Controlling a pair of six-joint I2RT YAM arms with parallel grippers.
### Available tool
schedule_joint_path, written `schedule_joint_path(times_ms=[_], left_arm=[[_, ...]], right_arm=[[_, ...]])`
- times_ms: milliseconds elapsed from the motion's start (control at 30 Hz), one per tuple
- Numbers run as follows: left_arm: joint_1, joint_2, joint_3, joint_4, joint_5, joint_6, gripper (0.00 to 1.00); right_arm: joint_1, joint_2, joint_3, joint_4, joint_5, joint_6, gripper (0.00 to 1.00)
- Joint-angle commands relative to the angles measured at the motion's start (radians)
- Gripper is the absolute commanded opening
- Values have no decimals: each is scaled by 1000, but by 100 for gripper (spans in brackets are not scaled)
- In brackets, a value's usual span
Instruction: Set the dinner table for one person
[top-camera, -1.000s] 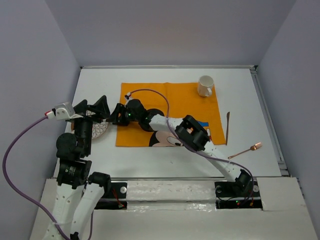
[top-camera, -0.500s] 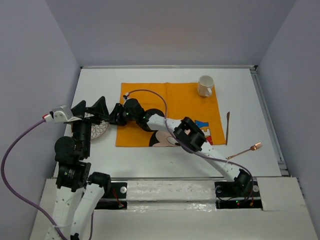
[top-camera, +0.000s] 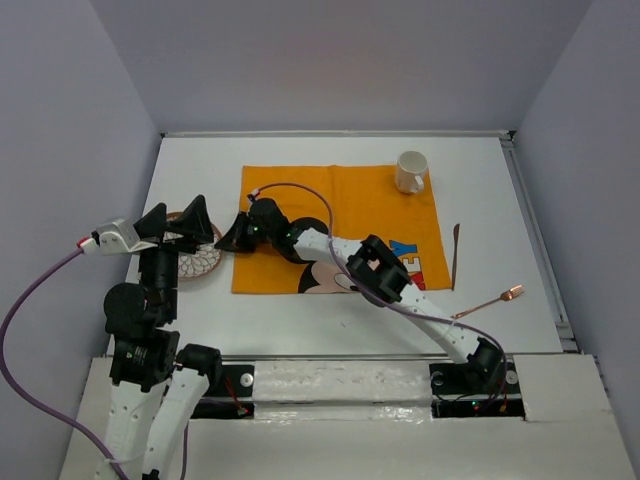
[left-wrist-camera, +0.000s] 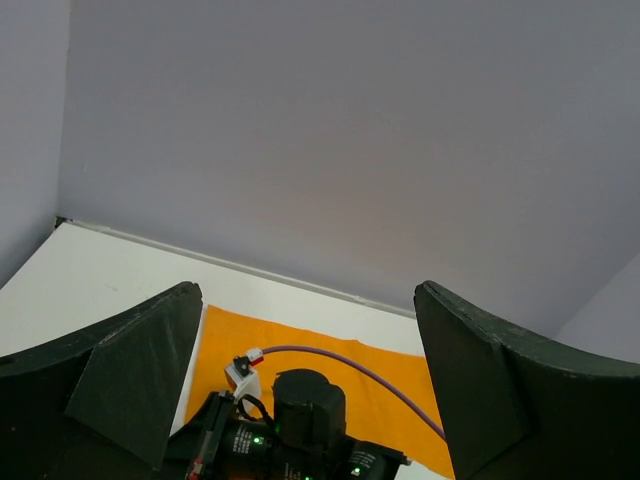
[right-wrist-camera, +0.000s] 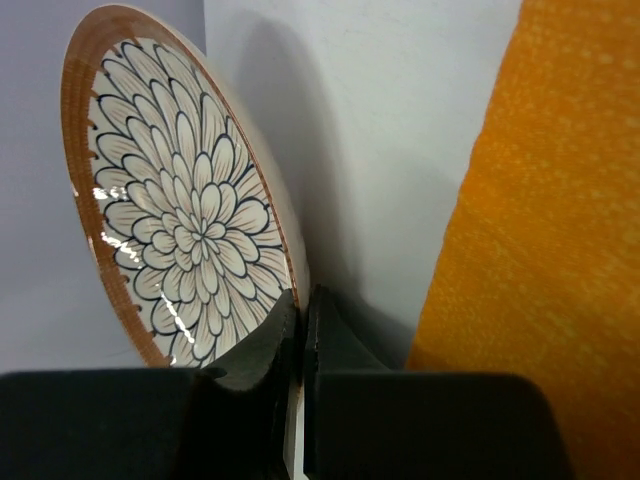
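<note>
one white dinner table, two arms meeting at its left side

the dinner table fills the walled bay from the arm bases to the back wall. an orange mickey mouse placemat lies on its middle. the right arm stretches across the placemat, and the right gripper is clamped on the rim of a flower-patterned plate, which sits on the bare table just left of the placemat. the left gripper hangs over the plate, jaws spread wide, holding nothing. a white mug stands on the placemat's far right corner. a knife lies just right of the placemat, a copper fork near it, closer to the bases.
</note>
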Motion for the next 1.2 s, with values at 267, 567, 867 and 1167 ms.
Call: schedule_joint_path(times_ms=[267, 567, 867, 1167], left_arm=[[1, -16, 2, 48, -17, 12, 99], [2, -113, 0, 76, -103, 41, 99], [1, -78, -6, 76, -37, 38, 99], [-12, -45, -12, 79, 27, 13, 99]], right_arm=[[4, -263, -246, 224, -18, 17, 0], [-6, -334, -119, 255, -23, -49, 0], [-148, -709, -732, 562, -18, -36, 0], [-386, -1168, -1430, 582, 117, -90, 0]])
